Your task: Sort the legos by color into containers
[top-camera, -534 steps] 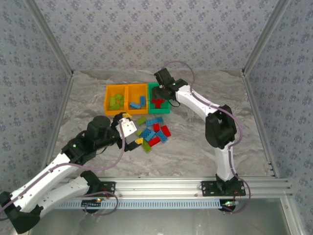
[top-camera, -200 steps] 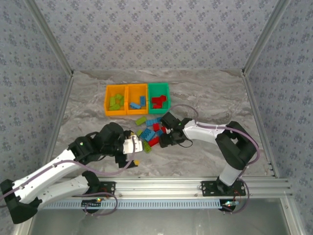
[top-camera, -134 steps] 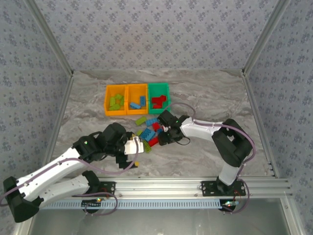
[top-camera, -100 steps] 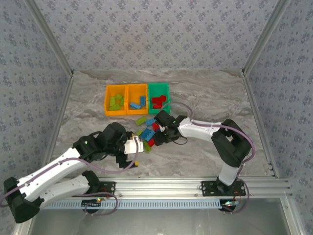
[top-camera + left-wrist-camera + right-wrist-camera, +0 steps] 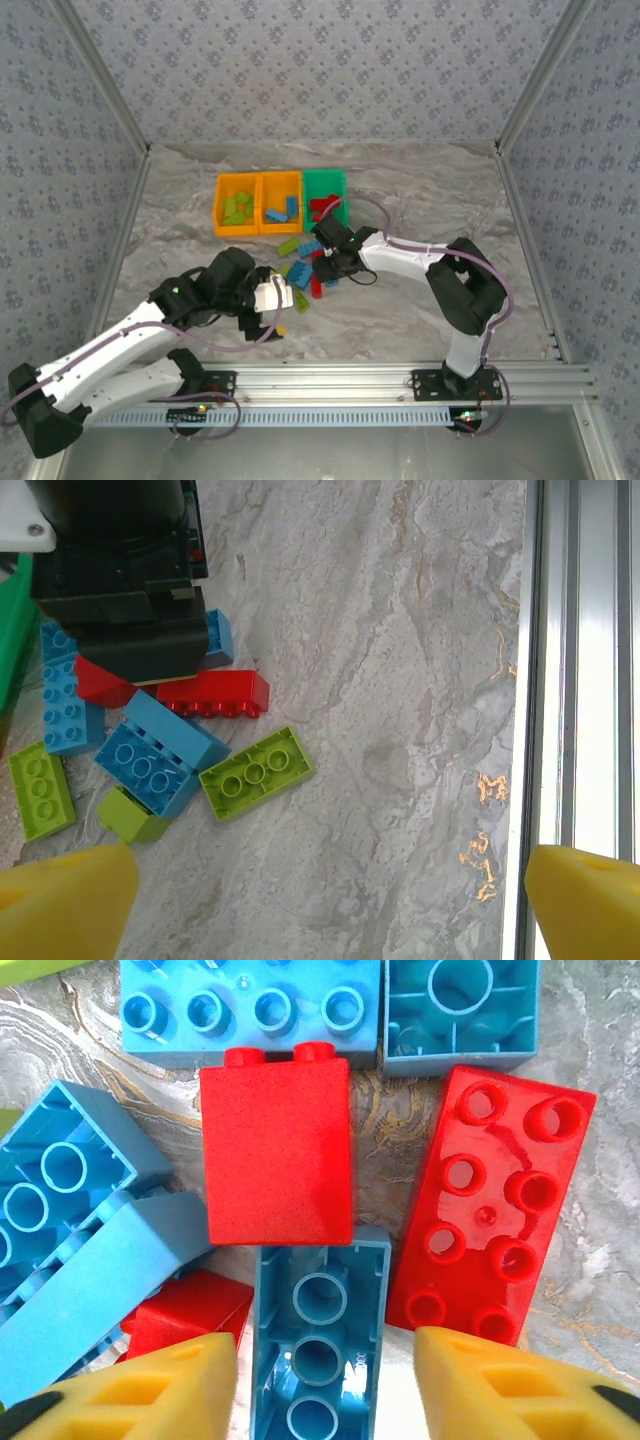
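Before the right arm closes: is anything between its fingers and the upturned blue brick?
Nothing visible: the upturned blue brick lies bare under the open right gripper. A red studded brick crowds one side.

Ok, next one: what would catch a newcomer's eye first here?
First the bright heap of red, blue and green bricks in the middle of the table, with the right tool down over it, open, its yellow fingertips either side of an upturned blue brick. Behind it stands a row of three bins, two orange and one green, each holding some bricks. The left tool hangs open at the heap's near side.
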